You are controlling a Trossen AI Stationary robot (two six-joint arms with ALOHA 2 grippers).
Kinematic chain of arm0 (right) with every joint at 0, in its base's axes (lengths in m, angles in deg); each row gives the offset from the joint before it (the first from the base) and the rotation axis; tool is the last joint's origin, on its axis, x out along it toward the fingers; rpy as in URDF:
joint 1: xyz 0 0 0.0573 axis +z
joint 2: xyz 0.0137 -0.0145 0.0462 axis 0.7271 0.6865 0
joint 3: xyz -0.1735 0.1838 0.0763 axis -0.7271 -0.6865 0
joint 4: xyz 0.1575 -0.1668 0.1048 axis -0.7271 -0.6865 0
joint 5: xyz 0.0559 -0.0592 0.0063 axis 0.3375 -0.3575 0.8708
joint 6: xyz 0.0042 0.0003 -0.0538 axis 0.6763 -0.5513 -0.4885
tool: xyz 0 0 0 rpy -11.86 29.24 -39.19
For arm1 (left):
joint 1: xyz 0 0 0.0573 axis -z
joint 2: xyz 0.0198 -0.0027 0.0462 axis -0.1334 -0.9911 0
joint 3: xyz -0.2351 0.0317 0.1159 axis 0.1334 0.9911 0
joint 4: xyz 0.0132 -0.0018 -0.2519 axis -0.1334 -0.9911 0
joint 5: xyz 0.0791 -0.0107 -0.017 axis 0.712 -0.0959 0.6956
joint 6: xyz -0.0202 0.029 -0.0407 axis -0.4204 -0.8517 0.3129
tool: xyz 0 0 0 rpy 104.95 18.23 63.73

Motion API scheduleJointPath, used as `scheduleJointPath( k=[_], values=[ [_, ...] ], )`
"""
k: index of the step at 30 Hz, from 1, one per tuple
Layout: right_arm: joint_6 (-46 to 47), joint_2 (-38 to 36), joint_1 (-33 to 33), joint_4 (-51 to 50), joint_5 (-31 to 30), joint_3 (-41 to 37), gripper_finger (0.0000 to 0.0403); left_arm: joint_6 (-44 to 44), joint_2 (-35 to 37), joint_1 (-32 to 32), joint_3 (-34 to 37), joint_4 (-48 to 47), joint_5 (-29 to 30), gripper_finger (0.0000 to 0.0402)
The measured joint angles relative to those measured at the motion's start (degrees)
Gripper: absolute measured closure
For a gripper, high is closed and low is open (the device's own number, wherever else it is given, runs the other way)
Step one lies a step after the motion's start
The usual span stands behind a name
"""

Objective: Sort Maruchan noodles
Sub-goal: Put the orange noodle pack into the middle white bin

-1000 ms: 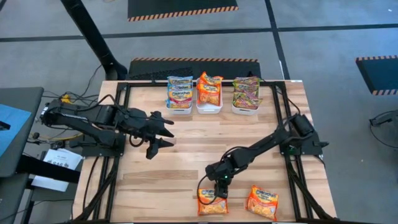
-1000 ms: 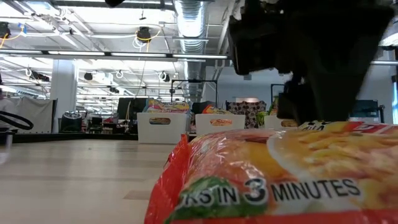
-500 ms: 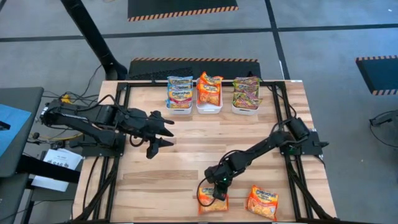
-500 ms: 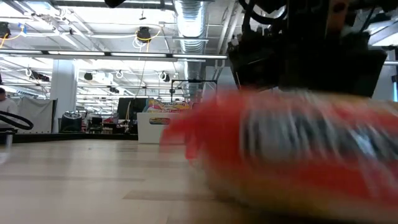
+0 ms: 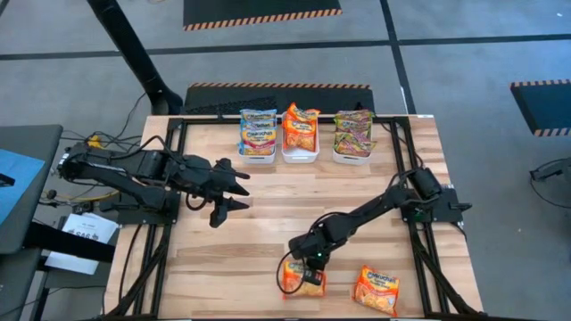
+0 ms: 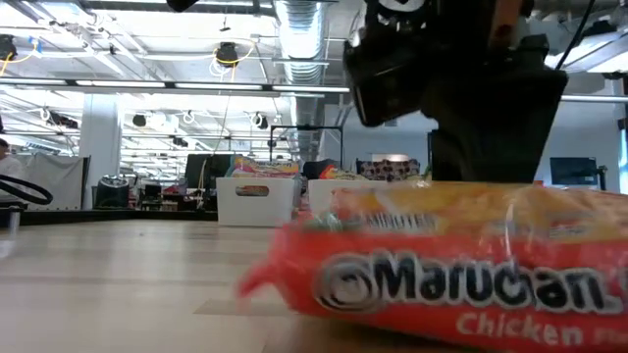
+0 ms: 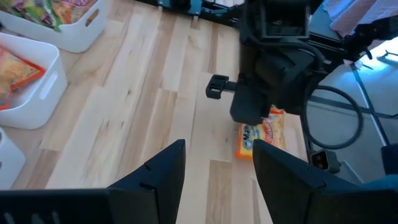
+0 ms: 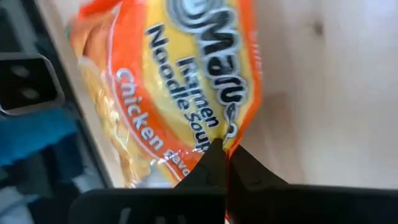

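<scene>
The right gripper point(image 5: 308, 275) has its fingers pinched tight on the orange chicken ramen packet's point(image 5: 296, 277) edge at the worktop's near side; pick-up under way; next, carry it to the orange-packet tray point(image 5: 301, 153); left gripper point(image 5: 234, 191) waits, fingers spread, empty.

This is a robotics lab set in a large industrial hall. The low view looks across a pale wood-plank worktop point(image 6: 118, 265) into an open room with exposed silver ducting point(image 6: 299, 29), pipes and cabling under the ceiling, rows of strip lights, and benches with equipment behind white bins point(image 6: 255, 199). From above, the worktop sits in a black metal frame point(image 5: 169, 178) on a grey concrete floor point(image 5: 464, 62) crossed by dark lines, with hazard-striped black mats point(image 5: 263, 12) beyond the worktop's far edge and loose cables beside the frame.
</scene>
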Motion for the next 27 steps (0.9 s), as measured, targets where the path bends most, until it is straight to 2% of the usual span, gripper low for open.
scheduleJointPath(
  k=[8,18,27],
  values=[
    [-11.03,-0.01,-4.01,-19.49,-7.63,11.33,0.0398,-0.06,0.00,0.00,0.00,-1.54,3.92,0.0228],
    [-23.77,-0.11,-11.85,-42.84,-20.20,25.98,0.0398,-0.39,-0.02,0.00,0.00,-5.01,4.42,0.0228],
    [-37.26,-0.13,-22.30,-51.94,-26.46,38.22,0.0398,-0.44,-0.01,-0.47,0.00,-4.99,10.31,0.0228]
  ],
)
